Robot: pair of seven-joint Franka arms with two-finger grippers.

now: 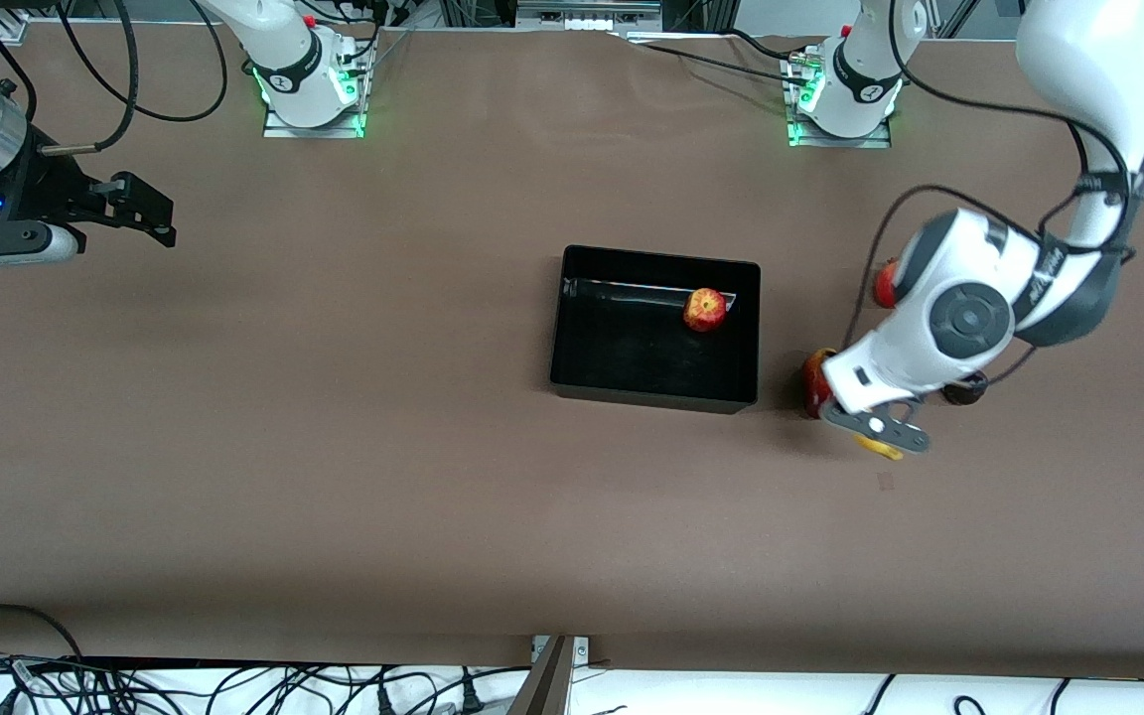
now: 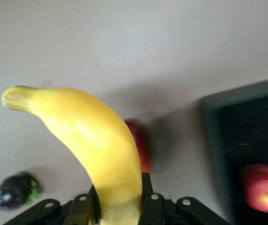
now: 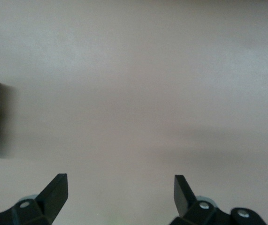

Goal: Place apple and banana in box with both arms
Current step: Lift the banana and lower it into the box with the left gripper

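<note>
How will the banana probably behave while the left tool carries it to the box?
The banana looks stiff, so it should keep its curve. The left tool grips only one end, so the long free part may swing or pivot. Its smooth skin might slip. The box already holds the apple.

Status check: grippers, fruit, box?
Left gripper shut on banana, beside box. Right gripper open, waiting. Apple already boxed. Path clear.

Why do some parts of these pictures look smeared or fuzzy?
In the left wrist view the banana in the left claw is fairly crisp, while the box and the apple look smeared. In the front view the left arm's wrist is softly blurred; the right wrist view is evenly lit.
</note>
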